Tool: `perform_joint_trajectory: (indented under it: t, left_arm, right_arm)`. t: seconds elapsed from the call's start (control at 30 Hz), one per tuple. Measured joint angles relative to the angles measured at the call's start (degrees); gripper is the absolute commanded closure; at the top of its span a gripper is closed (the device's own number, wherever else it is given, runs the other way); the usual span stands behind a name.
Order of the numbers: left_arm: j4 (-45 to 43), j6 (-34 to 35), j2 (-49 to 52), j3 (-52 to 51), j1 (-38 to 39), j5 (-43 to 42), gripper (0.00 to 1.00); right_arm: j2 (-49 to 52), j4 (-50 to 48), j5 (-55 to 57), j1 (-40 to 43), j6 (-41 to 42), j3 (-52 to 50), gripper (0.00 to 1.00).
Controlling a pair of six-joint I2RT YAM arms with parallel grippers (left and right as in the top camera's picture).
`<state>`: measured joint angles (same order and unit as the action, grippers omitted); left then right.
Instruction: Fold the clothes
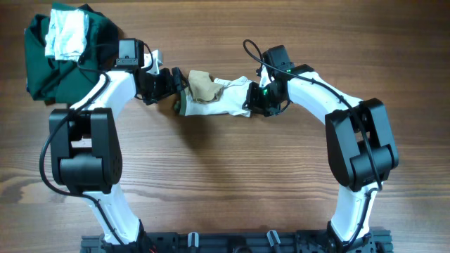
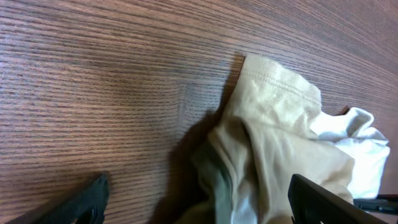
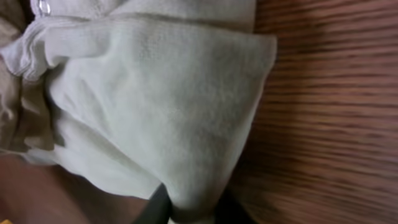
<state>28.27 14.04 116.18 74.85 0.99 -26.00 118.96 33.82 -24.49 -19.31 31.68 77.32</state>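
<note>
One small soft cream-white garment with khaki-tan part lies crumpled on wooden table, far centre, between your two grippers. Your left gripper: jaws spread wide at tan end, gripping nothing. Your right gripper: jaws pinched on white edge of that garment. One large dark green garment in far left corner, one whitish folded cloth atop it.

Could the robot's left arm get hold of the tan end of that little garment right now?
Probably yes: the left gripper stands open right beside the tan end of the little garment, nothing in between.
</note>
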Motion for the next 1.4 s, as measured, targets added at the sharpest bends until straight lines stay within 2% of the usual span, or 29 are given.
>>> perform_joint_trajectory:
  t: [0.43, 0.77, 1.07, 1.4]
  left_arm:
    - [0.0, 0.0, 0.0, 0.0, 0.0, 0.0, 0.07]
    - [0.0, 0.0, 0.0, 0.0, 0.0, 0.0, 0.06]
    - [-0.1, 0.0, 0.0, 0.0, 0.0, 0.0, 0.06]
    - [-0.4, 0.0, 0.0, -0.1, 0.0, 0.0, 0.05]
  right_arm:
    - [0.0, 5.6, 1.9, 9.2, -1.9, 0.3, 0.96]
    - [-4.7, 14.1, 15.8, 13.0, -3.9, 2.3, 0.96]
    - [-9.8, 16.3, 17.4, 9.8, -5.2, 8.1, 0.96]
    - [-9.8, 12.3, 17.5, -2.7, -5.2, 8.1, 0.95]
